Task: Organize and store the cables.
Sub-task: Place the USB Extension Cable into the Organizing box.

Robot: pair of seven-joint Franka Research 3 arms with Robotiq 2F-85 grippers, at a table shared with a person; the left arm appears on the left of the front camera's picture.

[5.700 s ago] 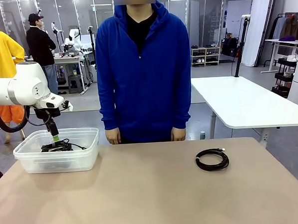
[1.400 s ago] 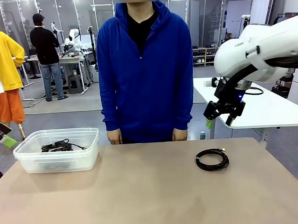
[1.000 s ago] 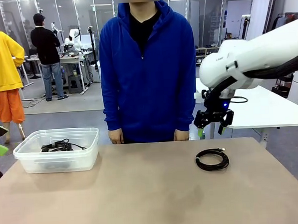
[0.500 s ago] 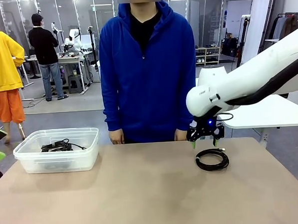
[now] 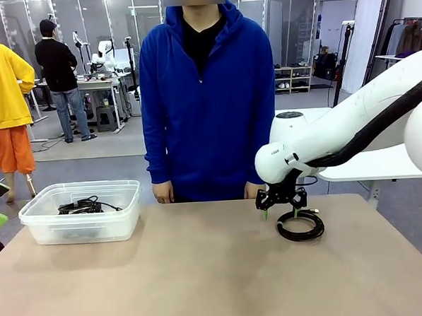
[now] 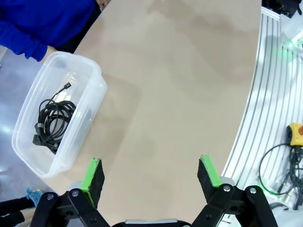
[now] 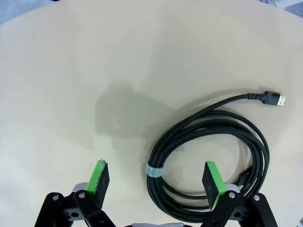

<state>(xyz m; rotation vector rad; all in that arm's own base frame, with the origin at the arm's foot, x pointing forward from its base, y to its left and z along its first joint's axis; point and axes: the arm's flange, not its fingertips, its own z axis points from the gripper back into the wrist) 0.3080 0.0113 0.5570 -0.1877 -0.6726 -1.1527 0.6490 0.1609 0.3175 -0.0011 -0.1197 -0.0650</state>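
One coiled cable [image 7: 208, 163] lies flat on the tan table [image 5: 203, 272], right of centre toward the far edge. It is a thin black cord wound in several round loops, bound at one spot by a pale band [image 7: 150, 169], with a metal plug [image 7: 277, 99] trailing free.

The right gripper [image 7: 156, 183] hangs directly over the coil with its jaws spread wide and empty, one green pad [image 7: 213, 178] above the loops, the other over bare table.

The left gripper [image 6: 150, 176] is likewise wide and empty, high above the near left table edge.

Another coil [image 6: 52, 120] sits in the clear plastic bin [image 5: 121, 205] at far left.

Judgement: the cord looks light, limp and springy; loops may splay if pinched singly. The best hold is across the bundled strands at the band.
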